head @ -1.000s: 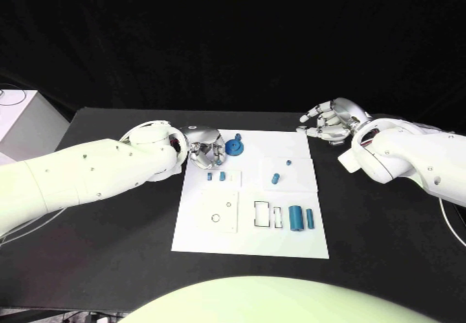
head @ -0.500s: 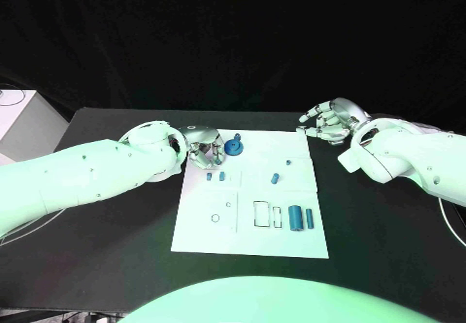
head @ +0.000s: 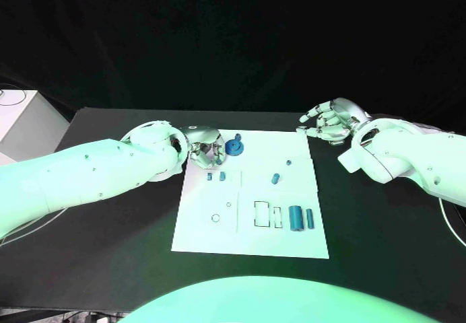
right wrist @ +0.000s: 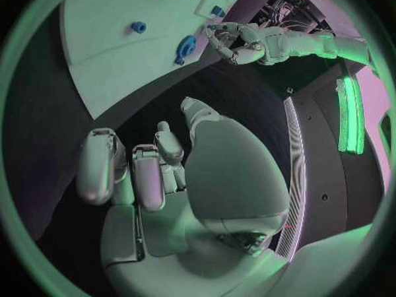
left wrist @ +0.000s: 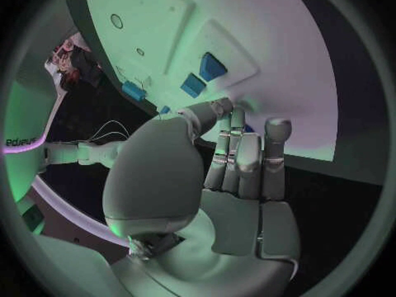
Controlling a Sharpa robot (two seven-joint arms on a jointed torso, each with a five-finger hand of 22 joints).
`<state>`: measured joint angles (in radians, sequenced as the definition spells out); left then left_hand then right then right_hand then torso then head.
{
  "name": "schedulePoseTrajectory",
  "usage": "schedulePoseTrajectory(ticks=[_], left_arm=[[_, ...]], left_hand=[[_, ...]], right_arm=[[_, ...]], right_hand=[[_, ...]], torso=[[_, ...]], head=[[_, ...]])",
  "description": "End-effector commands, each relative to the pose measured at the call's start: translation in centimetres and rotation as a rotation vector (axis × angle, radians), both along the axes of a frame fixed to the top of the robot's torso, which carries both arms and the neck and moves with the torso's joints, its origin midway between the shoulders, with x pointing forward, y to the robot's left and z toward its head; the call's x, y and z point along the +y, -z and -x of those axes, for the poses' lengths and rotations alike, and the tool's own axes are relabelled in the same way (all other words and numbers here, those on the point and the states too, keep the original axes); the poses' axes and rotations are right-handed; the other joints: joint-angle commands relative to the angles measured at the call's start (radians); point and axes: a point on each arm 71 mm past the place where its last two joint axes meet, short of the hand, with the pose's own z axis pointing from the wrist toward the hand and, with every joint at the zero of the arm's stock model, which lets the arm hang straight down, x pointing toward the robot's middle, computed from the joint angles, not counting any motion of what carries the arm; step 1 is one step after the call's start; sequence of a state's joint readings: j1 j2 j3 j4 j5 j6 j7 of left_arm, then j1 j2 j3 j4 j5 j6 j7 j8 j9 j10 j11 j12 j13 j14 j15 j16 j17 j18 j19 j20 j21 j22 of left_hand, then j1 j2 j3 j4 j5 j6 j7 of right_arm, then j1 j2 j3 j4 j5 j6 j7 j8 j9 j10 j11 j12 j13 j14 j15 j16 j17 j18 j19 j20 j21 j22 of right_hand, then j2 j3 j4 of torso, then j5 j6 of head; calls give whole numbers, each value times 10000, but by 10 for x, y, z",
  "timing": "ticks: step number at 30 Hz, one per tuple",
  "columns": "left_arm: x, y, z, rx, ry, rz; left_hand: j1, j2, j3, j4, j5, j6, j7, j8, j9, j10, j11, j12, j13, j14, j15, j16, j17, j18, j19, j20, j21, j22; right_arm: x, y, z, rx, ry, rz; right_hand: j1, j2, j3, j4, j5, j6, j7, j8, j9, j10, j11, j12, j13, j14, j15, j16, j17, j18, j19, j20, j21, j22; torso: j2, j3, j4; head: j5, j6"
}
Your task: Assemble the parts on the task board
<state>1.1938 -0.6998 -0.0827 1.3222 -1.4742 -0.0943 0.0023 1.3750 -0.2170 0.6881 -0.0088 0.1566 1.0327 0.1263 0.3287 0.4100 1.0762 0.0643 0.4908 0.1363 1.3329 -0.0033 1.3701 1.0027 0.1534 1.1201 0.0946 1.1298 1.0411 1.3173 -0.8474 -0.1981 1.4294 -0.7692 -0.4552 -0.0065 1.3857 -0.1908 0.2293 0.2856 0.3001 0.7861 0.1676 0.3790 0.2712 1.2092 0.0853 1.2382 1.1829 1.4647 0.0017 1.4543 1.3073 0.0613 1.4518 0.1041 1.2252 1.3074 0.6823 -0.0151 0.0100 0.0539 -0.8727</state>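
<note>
One task board [head: 291, 232], two cylinders lying on their sides

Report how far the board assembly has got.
Nothing looks assembled yet. The blue parts lie loose on the board: a cylinder pair, small pieces and a round gear-like part at the far edge. The left hand is beside that gear; I cannot tell whether it touches it. The right hand, curled and empty, hangs off the board.

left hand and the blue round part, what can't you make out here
- Contact: in the head view the left hand covers the edge of the blue round part; touching or gripping cannot be told.
- Left wrist view: the hand's own fingers hide that part.
- Right wrist view: the part is too small to judge.
</note>
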Motion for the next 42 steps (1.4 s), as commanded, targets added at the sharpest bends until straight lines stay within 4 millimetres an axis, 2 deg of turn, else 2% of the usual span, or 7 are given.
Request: schedulePoseTrajectory(ticks=[1,6,13,30,42], left_arm=[[-2,3,1,287,80,-146],[-1,4,1,438,54,-254],[0,5,1,486,31,-247],[0,3,2,377,70,-104],[3,2,2,239,-43,-49]], left_hand=[[0,121,16,-55,33,34,22,-9,22,50,-7,-68,-1,-56,5,-44,-26,-74,-67,19,-60,-23],[-19,217,83,-102,32,-139,153,-275,-28,-77,124,-387,-41,-279,106,-170,-311,-36,-291,81,-201,-169],[-22,208,136,-209,33,-448,267,-691,-189,-88,227,-662,-56,-420,203,-199,-454,-6,-442,180,-249,-208],[18,146,138,-310,33,-520,241,-836,-260,-32,204,-720,-32,-423,194,-175,-451,-7,-427,189,-196,-156],[-42,-5,160,-413,41,-1121,158,-1379,-527,5,138,-888,46,-429,137,-137,-463,-19,-387,148,-106,-59]], right_arm=[[2,0,1,29,-192,17],[2,1,1,31,-188,18],[1,1,1,32,-178,20],[1,1,1,31,-170,22],[0,1,1,34,-156,27]], right_hand=[[-3,34,52,-8,62,-11,3,30,-17,43,-29,35,4,535,20,3,990,106,-11,-1,-24,534],[-3,34,52,-8,62,-11,3,30,-17,43,-29,35,4,535,20,3,990,106,-11,-1,-24,534],[-3,34,52,-8,62,-11,3,30,-17,43,-29,35,4,535,20,3,990,106,-11,-1,-24,534],[-3,34,52,-8,62,-11,3,30,-17,43,-29,35,4,535,20,3,990,106,-11,-1,-24,534],[-3,34,52,-8,62,-11,3,30,-17,43,-29,35,4,535,20,3,990,106,-11,-1,-24,534]], torso=[[4,0,-3],[0,3,-2],[1,2,6],[0,1,5],[0,4,-2]], head=[[-5,1],[-10,1],[-15,1],[-14,1],[-17,1]])
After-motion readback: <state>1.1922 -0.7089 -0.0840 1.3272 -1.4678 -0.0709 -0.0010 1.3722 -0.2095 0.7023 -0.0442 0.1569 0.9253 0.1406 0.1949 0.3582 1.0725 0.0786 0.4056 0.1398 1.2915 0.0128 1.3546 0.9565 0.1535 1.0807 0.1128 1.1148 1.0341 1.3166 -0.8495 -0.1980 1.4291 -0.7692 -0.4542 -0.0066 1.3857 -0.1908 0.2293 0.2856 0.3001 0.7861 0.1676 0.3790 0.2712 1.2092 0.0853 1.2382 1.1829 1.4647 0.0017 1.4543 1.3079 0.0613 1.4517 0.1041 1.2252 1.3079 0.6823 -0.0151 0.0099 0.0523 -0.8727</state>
